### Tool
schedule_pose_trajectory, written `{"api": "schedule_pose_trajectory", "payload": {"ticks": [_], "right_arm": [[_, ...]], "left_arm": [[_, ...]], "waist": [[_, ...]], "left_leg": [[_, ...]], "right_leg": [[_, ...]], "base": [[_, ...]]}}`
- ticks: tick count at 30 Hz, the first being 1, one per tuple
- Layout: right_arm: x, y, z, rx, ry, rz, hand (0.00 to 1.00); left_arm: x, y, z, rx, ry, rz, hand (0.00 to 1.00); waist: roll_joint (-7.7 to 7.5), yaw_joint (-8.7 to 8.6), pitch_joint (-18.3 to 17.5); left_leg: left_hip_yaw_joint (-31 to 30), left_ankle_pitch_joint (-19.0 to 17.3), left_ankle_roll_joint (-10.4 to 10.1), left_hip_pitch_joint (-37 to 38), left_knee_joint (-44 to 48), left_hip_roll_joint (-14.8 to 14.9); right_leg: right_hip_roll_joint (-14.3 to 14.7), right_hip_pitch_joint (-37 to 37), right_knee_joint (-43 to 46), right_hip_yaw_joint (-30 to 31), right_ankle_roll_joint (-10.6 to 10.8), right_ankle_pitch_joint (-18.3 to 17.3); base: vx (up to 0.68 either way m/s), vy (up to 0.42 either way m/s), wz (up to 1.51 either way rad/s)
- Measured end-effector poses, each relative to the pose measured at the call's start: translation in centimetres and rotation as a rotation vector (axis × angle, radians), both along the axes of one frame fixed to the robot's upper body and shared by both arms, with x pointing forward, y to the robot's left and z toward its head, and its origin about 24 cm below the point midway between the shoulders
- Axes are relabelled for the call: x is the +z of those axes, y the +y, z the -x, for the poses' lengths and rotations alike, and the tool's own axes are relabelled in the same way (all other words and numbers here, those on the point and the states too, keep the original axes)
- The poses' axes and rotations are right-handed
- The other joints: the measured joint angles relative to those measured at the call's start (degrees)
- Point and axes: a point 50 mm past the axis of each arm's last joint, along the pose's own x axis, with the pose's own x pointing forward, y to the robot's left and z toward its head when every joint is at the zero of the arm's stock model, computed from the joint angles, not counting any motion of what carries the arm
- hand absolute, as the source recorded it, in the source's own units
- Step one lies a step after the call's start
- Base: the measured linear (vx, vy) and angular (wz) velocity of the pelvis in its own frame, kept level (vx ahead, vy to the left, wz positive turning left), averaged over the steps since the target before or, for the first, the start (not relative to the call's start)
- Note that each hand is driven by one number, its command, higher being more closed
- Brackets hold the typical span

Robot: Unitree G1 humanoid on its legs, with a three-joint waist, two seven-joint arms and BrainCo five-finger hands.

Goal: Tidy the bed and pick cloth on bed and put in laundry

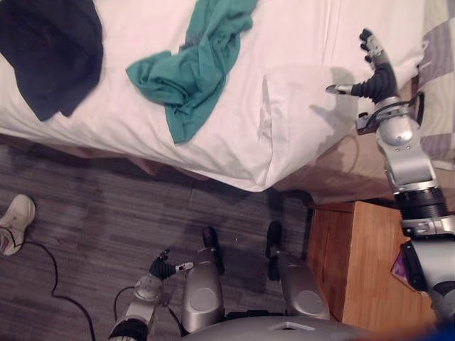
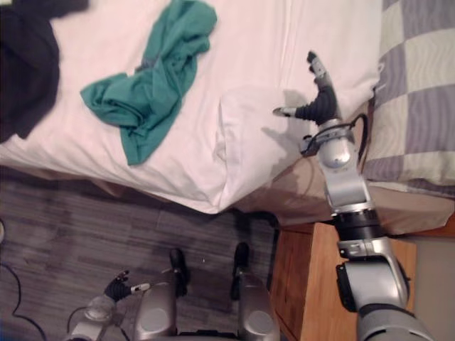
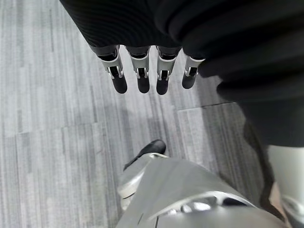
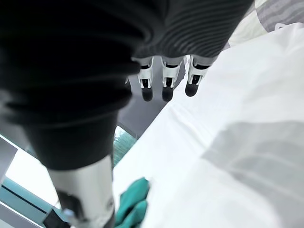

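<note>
Right hand (image 1: 377, 79) is up over the folded corner of the white sheet (image 1: 298, 128), fingers spread, holding nothing — left hand (image 1: 165, 268) hangs low by the floor (image 1: 106, 213), fingers loose. Green cloth (image 1: 192, 71) lies crumpled on the sheet, well apart from either hand, dark cloth (image 1: 50, 50) beyond it.

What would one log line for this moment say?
right robot hand: open, over sheet | left robot hand: open, near floor | green cloth: on sheet, unheld

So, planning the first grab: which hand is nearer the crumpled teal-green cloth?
Right. The right hand hovers open over the white bed, right of the teal-green cloth; the left hand hangs low above the grey floor.
</note>
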Motion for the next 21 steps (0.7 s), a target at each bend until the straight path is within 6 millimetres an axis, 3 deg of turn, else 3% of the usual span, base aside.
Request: {"api": "schedule_pose_trajectory", "payload": {"ticks": [6,7,14,21], "right_arm": [[0.5,-0.3,-0.7,-0.025,0.008,-0.009,0.00],[0.1,-0.5,-1.0,-0.040,0.027,-0.012,1.00],[1.3,-0.5,-0.9,-0.053,-0.024,0.041,1.00],[0.7,-0.3,-0.9,-0.057,-0.017,0.044,1.00]], "left_arm": [[0.8,-0.9,-2.6,0.010,-0.051,0.027,0.00],[0.8,-1.3,-2.9,0.019,-0.057,0.048,0.00],[0.4,-3.0,-3.6,0.073,-0.060,0.104,0.00],[0.6,-3.7,-4.0,0.071,-0.090,0.110,0.00]], "waist": [[1.36,0.87,1.2],[1.92,1.19,1.7],[4.61,0.81,3.1],[4.66,0.34,3.0]], "left_leg": [[-1.8,-0.6,0.8,-9.0,5.0,0.3],[-1.9,-0.5,1.0,-10.0,5.3,0.1],[-1.5,0.4,2.4,-15.0,5.8,-1.5],[-0.7,1.2,2.4,-14.2,4.8,-1.4]], "right_leg": [[-0.4,-7.6,2.9,-0.7,0.1,0.4],[-0.7,-8.8,3.8,-0.8,0.1,0.4],[-3.0,-16.1,8.8,-0.1,1.1,-0.7],[-3.6,-17.0,10.4,0.0,1.1,-1.4]], "base": [[-0.06,0.030,0.08],[-0.07,0.045,0.06],[-0.07,0.040,0.02],[0.02,-0.026,-0.01]]}}
